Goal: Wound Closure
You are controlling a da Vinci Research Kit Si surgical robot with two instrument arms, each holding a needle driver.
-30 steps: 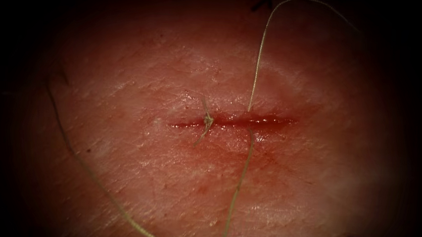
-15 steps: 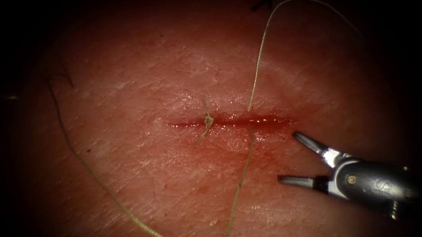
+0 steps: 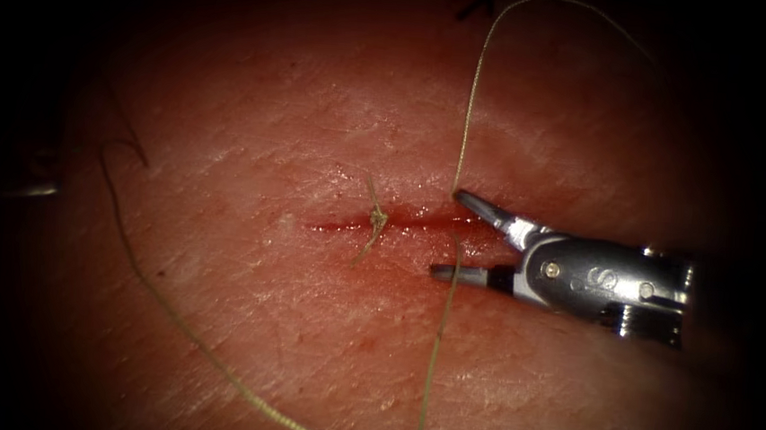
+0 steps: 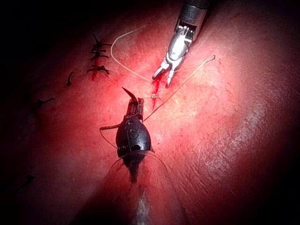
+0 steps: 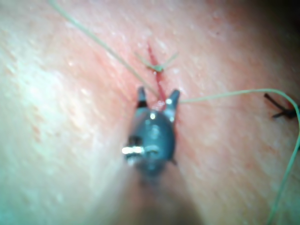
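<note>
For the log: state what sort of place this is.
Likely a bench suturing practice setup: tissue with a cut, thread through it, right tool open over it, left tool holding a needle.

Light pools on the middle of the tissue (image 3: 303,326) and fades to black at every rim, wet glints line the cut (image 3: 419,219), and the right tool (image 5: 158,101) looks soft and blurred up close.

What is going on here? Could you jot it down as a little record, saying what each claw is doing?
Right claw: open, holding nothing, straddling the cut near its right end
Left claw: shut on the needle
Needle: held off the tissue; grip spot along its curve unclear
Thread: crosses the cut by the open jaws
Knot: one tied stitch on the cut
</note>
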